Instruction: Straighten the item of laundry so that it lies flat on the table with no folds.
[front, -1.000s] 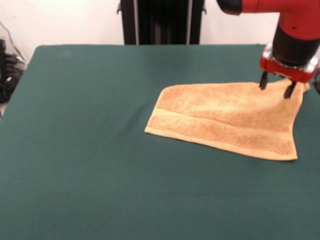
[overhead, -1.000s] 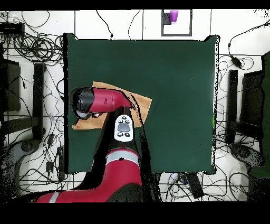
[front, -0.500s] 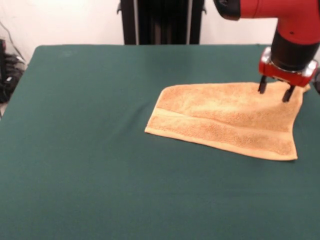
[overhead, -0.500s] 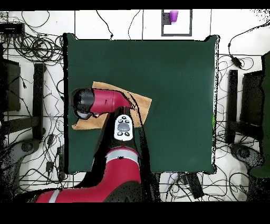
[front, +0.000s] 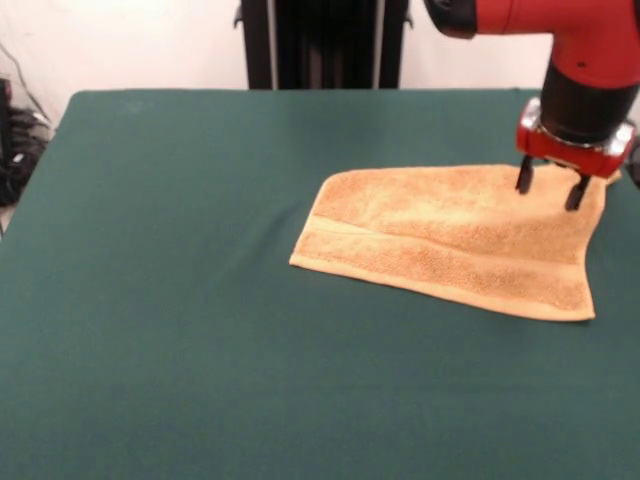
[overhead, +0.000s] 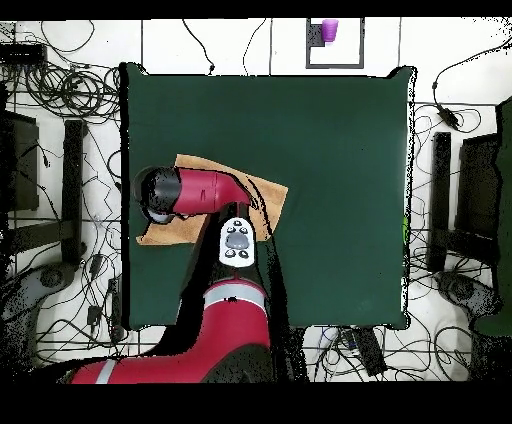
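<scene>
The orange-tan towel (front: 455, 235) lies on the dark green table (front: 180, 300) at the right of the front view, with a paler band running across its near part. It looks folded over, with a straight fold line along its far side. My gripper (front: 549, 190) hangs open over the towel's far right corner, its two dark fingertips (front: 523, 178) just at the cloth. From overhead the red arm (overhead: 190, 192) covers most of the towel (overhead: 268, 200); the gripper itself is hidden under it.
The towel's right corner reaches close to the table's right edge in the front view. Cables and stands crowd the floor around the table (overhead: 330, 180) in the overhead view. A purple cup (overhead: 328, 30) stands beyond the table's far edge.
The gripper has come down a little toward the towel's far right corner and drifted slightly. The towel has not moved.
</scene>
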